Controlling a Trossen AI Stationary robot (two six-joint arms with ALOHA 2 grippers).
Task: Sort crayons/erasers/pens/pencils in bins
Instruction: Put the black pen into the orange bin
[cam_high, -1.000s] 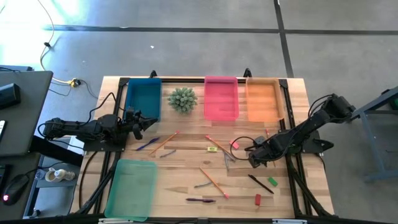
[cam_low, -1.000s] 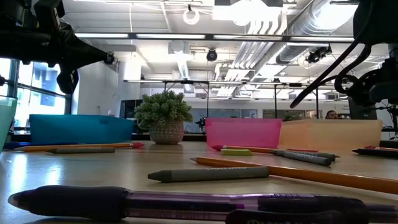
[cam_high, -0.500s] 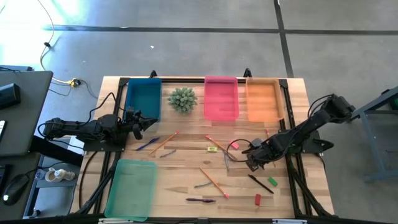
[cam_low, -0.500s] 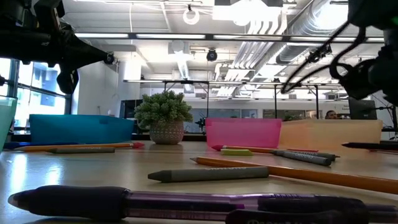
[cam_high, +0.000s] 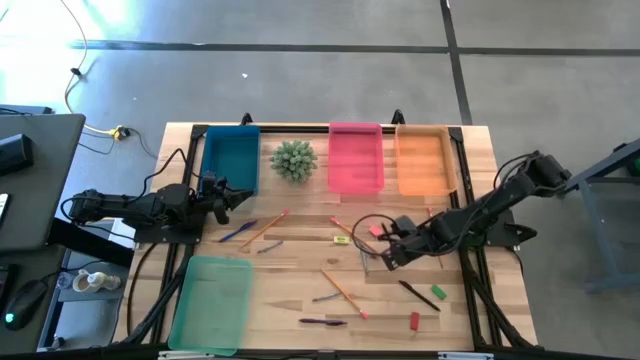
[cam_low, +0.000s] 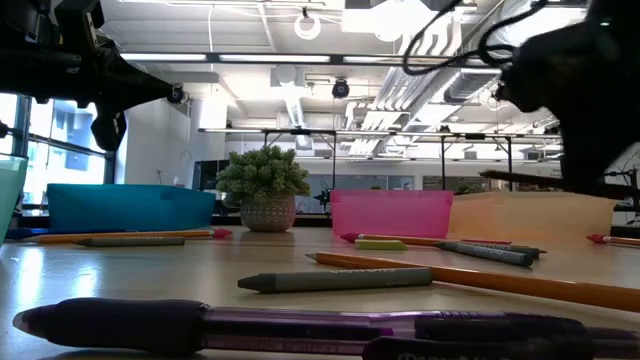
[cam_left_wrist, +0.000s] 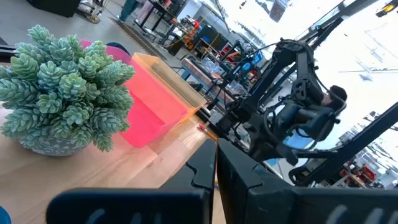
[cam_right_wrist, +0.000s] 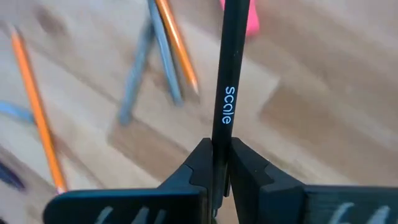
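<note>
My right gripper (cam_high: 388, 257) hovers over the table's middle right, shut on a black pen (cam_right_wrist: 222, 93) with white lettering. In the low view that pen (cam_low: 530, 178) shows as a dark, level stick above the table. My left gripper (cam_left_wrist: 216, 167) is shut on nothing and waits by the blue bin (cam_high: 230, 160). Pencils (cam_high: 343, 292), pens (cam_high: 412, 292), crayons (cam_high: 328, 297) and erasers (cam_high: 377, 231) lie flat on the wood. The pink bin (cam_high: 355, 157), orange bin (cam_high: 422, 160) and light green bin (cam_high: 212, 302) stand on the table. My right gripper pinches the black pen between its two fingers, on the shaft just behind the white lettering (cam_right_wrist: 219, 140). The long free part runs out past the fingertips; the part behind them is hidden. The pen is lifted clear of the table and lies about level.
A potted spiky plant (cam_high: 293, 160) stands between the blue and pink bins. A red eraser (cam_high: 415, 320), a green eraser (cam_high: 438, 292) and a purple pen (cam_high: 322, 322) lie near the table's near edge. A blue pen (cam_high: 238, 232) lies near my left gripper.
My right gripper has moved toward the table's left with the black pen. The pen, which lay at table height half a second ago, is now lifted clear above the wood.
</note>
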